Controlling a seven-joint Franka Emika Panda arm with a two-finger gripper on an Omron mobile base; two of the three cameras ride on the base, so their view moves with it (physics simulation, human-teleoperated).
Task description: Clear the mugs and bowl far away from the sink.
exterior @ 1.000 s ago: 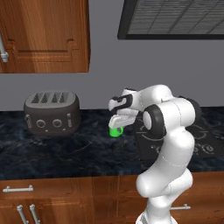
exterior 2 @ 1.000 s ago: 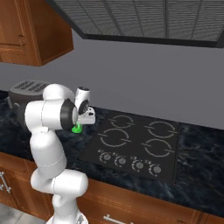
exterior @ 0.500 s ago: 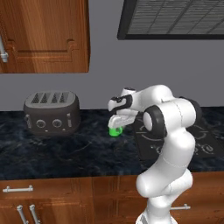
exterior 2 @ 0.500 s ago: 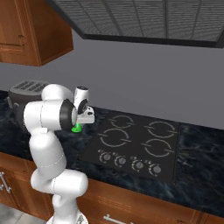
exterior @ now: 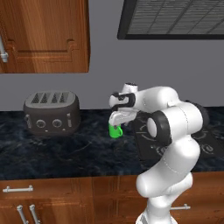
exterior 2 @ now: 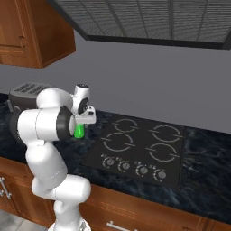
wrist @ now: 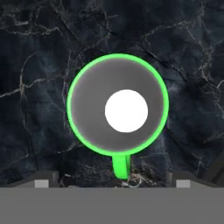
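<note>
Mug (wrist: 117,105) sits upright on the dark counter (wrist: 35,52) right under my pincer (wrist: 111,183), whose two tips stand wide apart and hold nothing, so I think I should lift straight up and not bump it.

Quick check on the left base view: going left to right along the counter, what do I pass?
Toaster → green mug, standing on the counter under the open claw → cooktop, partly behind the arm.
</note>
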